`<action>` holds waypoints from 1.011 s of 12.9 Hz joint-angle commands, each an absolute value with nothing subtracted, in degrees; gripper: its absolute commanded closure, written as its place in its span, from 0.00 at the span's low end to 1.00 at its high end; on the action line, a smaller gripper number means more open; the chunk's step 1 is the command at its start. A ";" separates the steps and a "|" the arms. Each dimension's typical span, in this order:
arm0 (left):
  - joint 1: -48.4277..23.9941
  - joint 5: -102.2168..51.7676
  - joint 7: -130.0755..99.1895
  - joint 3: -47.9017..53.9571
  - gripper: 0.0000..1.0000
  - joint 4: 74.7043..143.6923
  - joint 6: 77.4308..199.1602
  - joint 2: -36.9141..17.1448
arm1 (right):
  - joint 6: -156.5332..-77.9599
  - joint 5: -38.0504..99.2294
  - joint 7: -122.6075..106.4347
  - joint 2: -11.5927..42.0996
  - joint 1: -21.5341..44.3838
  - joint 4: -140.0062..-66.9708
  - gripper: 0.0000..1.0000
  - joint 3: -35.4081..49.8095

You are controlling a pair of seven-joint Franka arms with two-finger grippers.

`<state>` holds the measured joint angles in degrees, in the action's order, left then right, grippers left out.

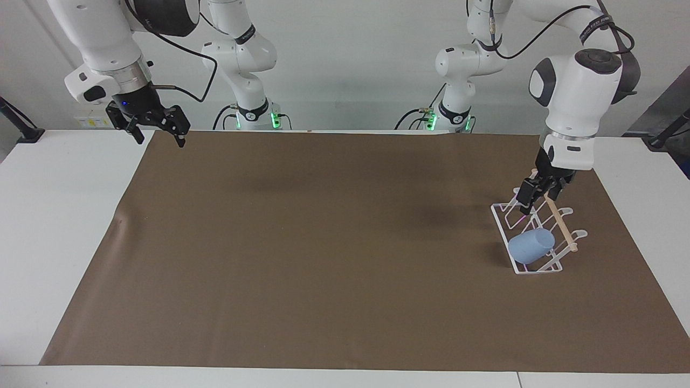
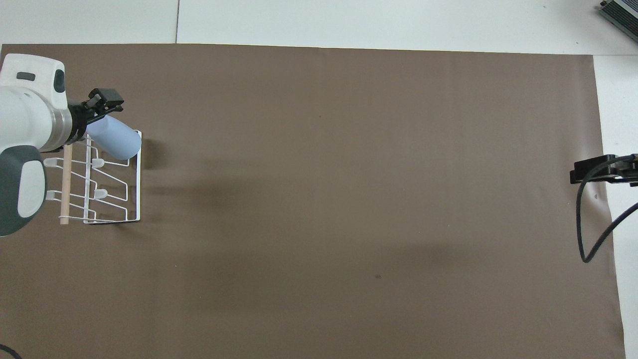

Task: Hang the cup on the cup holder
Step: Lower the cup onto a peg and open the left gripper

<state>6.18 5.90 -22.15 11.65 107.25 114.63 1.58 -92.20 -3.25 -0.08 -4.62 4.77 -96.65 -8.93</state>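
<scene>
The light blue cup (image 1: 531, 246) (image 2: 115, 139) sits tilted on a prong of the white wire cup holder (image 1: 504, 226) (image 2: 135, 194), at the rack's end farther from the robots. The holder stands on the brown mat toward the left arm's end of the table, with its wooden dowel (image 1: 560, 229) across the top. My left gripper (image 1: 531, 197) (image 2: 103, 101) is open and empty, raised over the rack and clear of the cup. My right gripper (image 1: 159, 133) (image 2: 581, 172) is open and empty, and waits in the air over the mat's edge at the right arm's end.
The brown mat (image 1: 323, 242) covers most of the white table (image 1: 59, 215). A black cable (image 2: 585, 234) hangs from the right arm.
</scene>
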 commanded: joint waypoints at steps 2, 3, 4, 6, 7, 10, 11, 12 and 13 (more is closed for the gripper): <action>5.98 3.78 -7.59 11.78 0.00 106.35 103.13 4.22 | -92.28 -3.08 0.35 -5.63 4.57 -97.73 0.00 -8.44; 5.89 3.52 -5.56 11.78 0.00 106.43 101.01 4.57 | -92.29 -2.99 0.26 -5.63 4.48 -97.73 0.00 -8.44; 5.80 2.21 -5.45 11.60 0.00 106.78 100.64 5.09 | -92.29 -2.99 0.35 -5.63 4.57 -97.73 0.00 -8.35; 5.80 1.85 -5.62 11.78 0.00 107.14 100.90 5.89 | -92.28 -0.90 0.35 -5.63 4.48 -97.73 0.00 -8.61; 5.80 1.67 -5.71 11.95 0.00 107.14 100.99 5.89 | -92.29 1.04 0.61 -5.63 4.48 -97.73 0.00 -8.87; 5.80 1.67 -5.36 12.04 0.00 104.08 98.54 5.72 | -92.29 1.67 0.70 -5.63 4.48 -97.73 0.00 -9.40; 5.89 2.02 -5.19 12.04 0.00 100.84 95.13 4.76 | -92.29 1.67 0.79 -5.63 4.48 -97.73 0.00 -9.40; 5.98 2.11 -5.10 11.95 0.00 97.42 92.57 3.18 | -92.29 1.67 0.79 -5.63 4.48 -97.73 0.00 -9.40; 5.98 2.11 -4.84 11.95 0.00 95.73 92.03 2.21 | -92.29 1.67 0.79 -5.63 4.48 -97.73 0.00 -9.40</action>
<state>6.11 2.66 -6.15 12.25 101.59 96.03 5.05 -92.20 0.77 -0.08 -4.62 4.82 -96.65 -9.47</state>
